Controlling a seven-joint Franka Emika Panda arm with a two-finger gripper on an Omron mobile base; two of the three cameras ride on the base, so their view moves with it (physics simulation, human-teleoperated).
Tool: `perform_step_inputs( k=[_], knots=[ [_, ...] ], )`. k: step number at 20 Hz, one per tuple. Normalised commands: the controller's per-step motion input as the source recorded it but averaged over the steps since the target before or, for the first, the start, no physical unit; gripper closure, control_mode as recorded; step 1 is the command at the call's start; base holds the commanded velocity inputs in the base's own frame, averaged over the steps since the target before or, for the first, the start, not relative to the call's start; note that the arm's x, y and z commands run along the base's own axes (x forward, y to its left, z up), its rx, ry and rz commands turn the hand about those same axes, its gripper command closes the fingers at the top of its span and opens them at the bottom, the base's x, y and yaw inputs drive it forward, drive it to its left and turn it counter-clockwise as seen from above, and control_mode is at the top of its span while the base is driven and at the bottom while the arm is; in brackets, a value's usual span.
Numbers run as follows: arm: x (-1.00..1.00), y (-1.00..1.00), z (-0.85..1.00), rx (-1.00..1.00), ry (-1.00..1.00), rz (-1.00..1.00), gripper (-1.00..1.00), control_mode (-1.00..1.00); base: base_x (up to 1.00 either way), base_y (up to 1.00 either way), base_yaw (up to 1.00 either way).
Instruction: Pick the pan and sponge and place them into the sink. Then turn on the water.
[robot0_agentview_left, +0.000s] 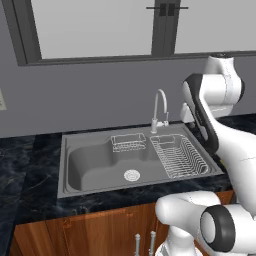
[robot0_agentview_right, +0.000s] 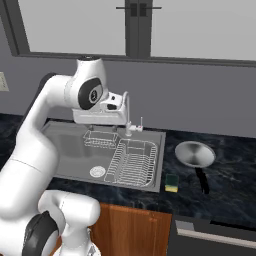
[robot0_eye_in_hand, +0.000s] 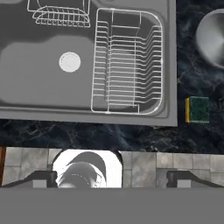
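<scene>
Right base view: pan (robot0_agentview_right: 195, 153) on counter (robot0_agentview_right: 230, 195) at 3 o'clock of sink (robot0_agentview_right: 65, 150), handle toward 5 o'clock. Sponge (robot0_agentview_right: 172, 182) just beside sink's near right corner, apart from pan. Gripper (robot0_eye_in_hand: 112, 178) high above sink, fingers spread, holding nothing. Faucet (robot0_agentview_left: 159, 107) at sink's back rim.

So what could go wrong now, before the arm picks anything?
The sponge lies a little back from the counter's front edge, but a clumsy grasp might still push it off. The dish rack fills the right part of the sink, so the pan, with its long handle, could catch on it.
</scene>
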Motion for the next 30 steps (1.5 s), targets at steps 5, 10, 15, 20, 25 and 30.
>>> perform_step_inputs(
  k=[5, 10, 15, 20, 25, 30],
  knots=[
    [-0.09, -0.32, -0.02, -0.05, 0.04, 0.00, -1.00, -1.00, 0.00, 0.00, 0.00],
    [-0.05, -0.29, -0.10, -0.07, 0.01, 0.00, -1.00, -1.00, 0.00, 0.00, 0.00],
    [0.00, -0.34, -0.24, -0.02, 0.01, 0.00, -1.00, -1.00, 0.00, 0.00, 0.00],
    [0.01, -0.32, -0.15, 0.05, 0.07, 0.00, -1.00, -1.00, 0.00, 0.00, 0.00],
    [0.03, -0.35, 0.00, 0.07, 0.09, 0.00, -1.00, -1.00, 0.00, 0.00, 0.00],
    [0.08, -0.37, -0.01, 0.02, 0.06, 0.00, -1.00, -1.00, 0.00, 0.00, 0.00]
  ],
)
